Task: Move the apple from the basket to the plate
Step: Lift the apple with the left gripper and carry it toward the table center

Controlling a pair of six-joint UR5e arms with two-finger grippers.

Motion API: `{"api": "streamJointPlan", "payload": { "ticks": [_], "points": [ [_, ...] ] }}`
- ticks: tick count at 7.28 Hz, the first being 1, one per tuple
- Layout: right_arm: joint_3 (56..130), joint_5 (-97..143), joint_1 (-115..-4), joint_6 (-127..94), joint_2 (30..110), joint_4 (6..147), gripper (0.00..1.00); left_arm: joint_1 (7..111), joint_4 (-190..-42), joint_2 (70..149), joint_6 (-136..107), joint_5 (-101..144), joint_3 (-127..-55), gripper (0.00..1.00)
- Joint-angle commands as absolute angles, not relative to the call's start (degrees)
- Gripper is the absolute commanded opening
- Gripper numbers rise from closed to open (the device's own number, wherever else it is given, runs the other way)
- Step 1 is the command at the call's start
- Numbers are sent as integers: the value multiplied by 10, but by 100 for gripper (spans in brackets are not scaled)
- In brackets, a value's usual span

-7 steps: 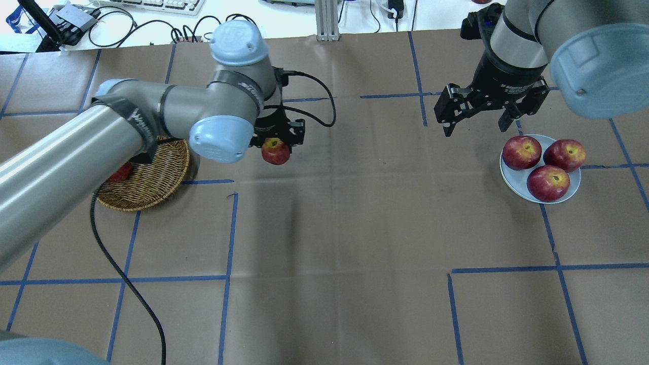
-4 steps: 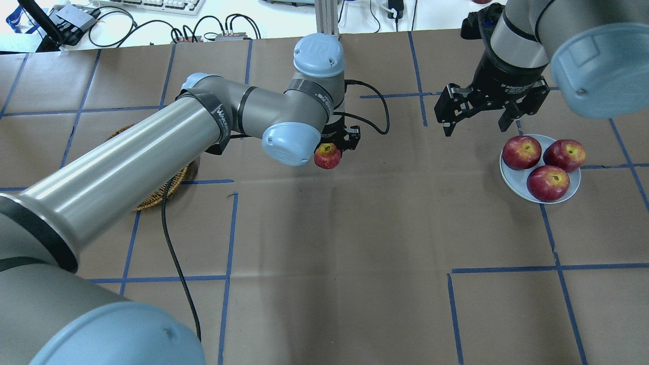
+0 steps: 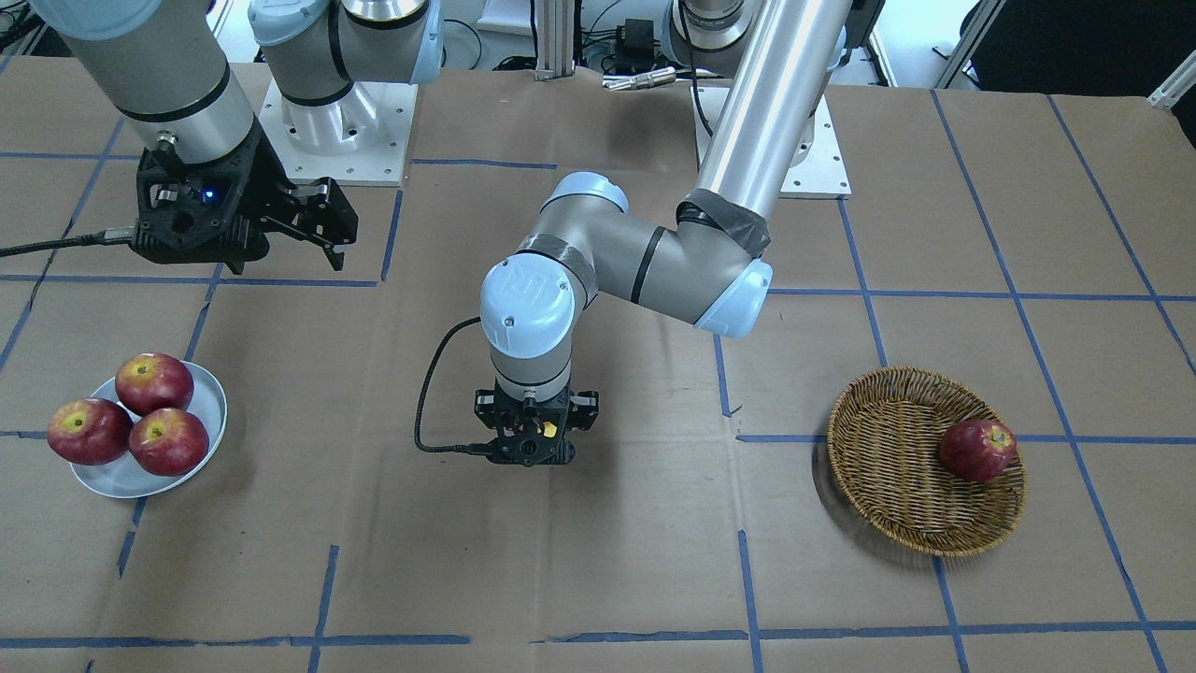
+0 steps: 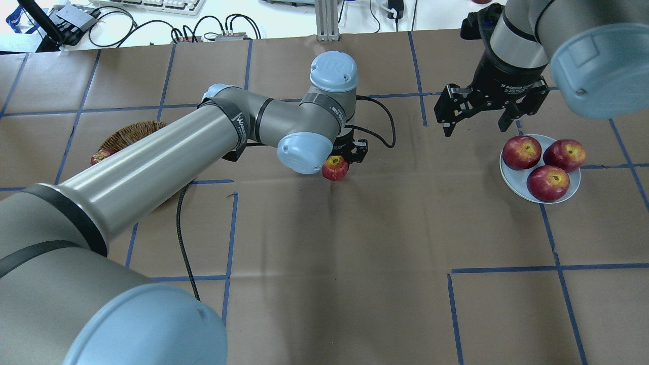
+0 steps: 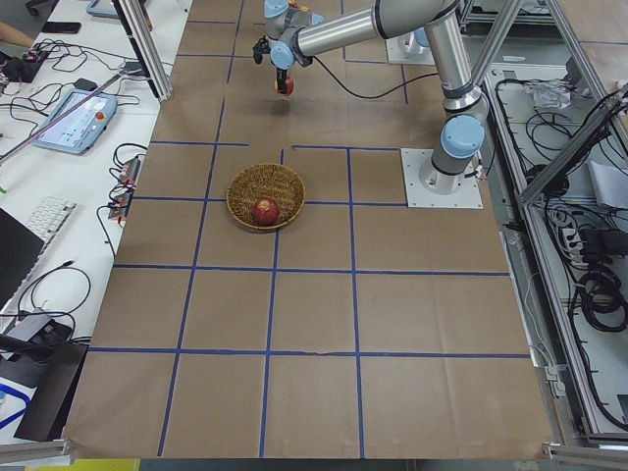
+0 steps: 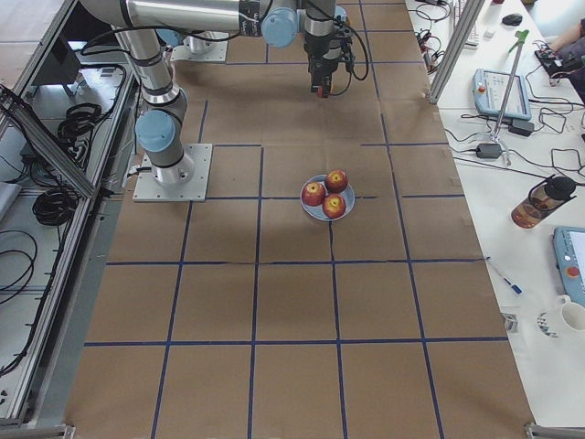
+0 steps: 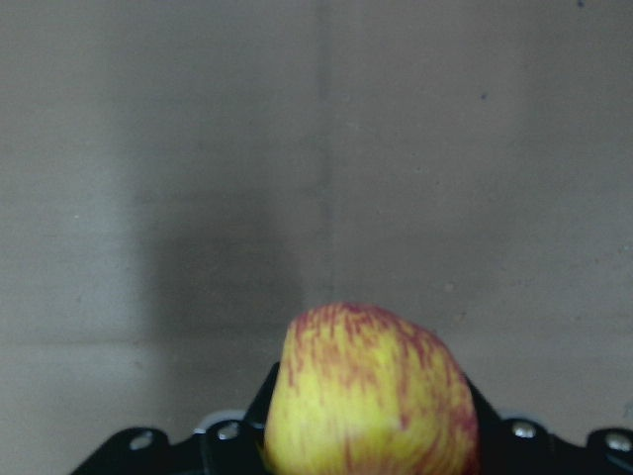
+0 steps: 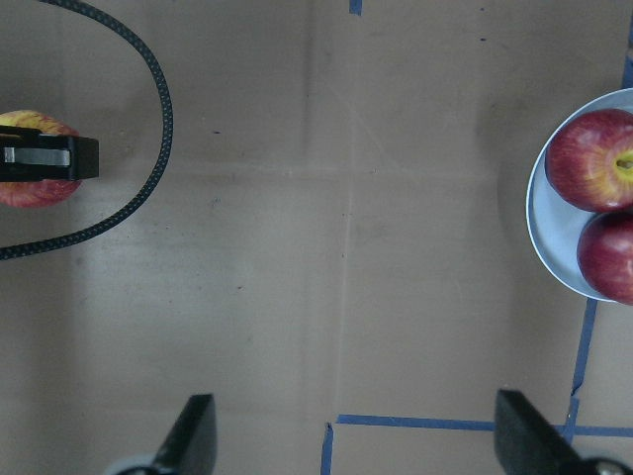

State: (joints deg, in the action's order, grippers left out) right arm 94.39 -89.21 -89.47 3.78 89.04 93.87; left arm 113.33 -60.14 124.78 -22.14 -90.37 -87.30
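Note:
My left gripper [image 4: 338, 165] is shut on the apple [image 4: 335, 168], red streaked with yellow, and holds it above the middle of the table. The apple fills the lower part of the left wrist view [image 7: 371, 396] and shows at the left edge of the right wrist view [image 8: 30, 190]. The wicker basket [image 3: 897, 505] lies off to its left. The pale plate [image 4: 511, 178] lies far to the right. My right gripper [image 4: 476, 126] hangs open and empty just beside the plate's far left edge.
A dark red apple [image 3: 976, 450] lies in the basket. Three dark red apples [image 4: 546, 182] fill most of the plate. My left arm's black cable [image 4: 178, 238] trails over the table. Blue tape lines cross the brown paper.
My left arm has carried the apple to the right, away from the basket to the table's middle. The right arm has not moved.

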Motion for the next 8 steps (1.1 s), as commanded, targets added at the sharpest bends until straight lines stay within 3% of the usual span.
{"api": "streamJointPlan", "payload": {
  "ticks": [1,6,7,8],
  "points": [
    [944,-892,-894,38,890,939,100,1134,-601,1252,-221,-904,-876,53],
    [944,-892,-894,38,890,939,100,1134,-599,1261,-221,-903,-874,61],
    [944,-892,-894,38,890,939,100,1134,-599,1261,-221,-903,-874,66],
    [944,-892,-894,38,890,939,100,1134,-599,1261,-223,-903,-876,91]
  ]
}}
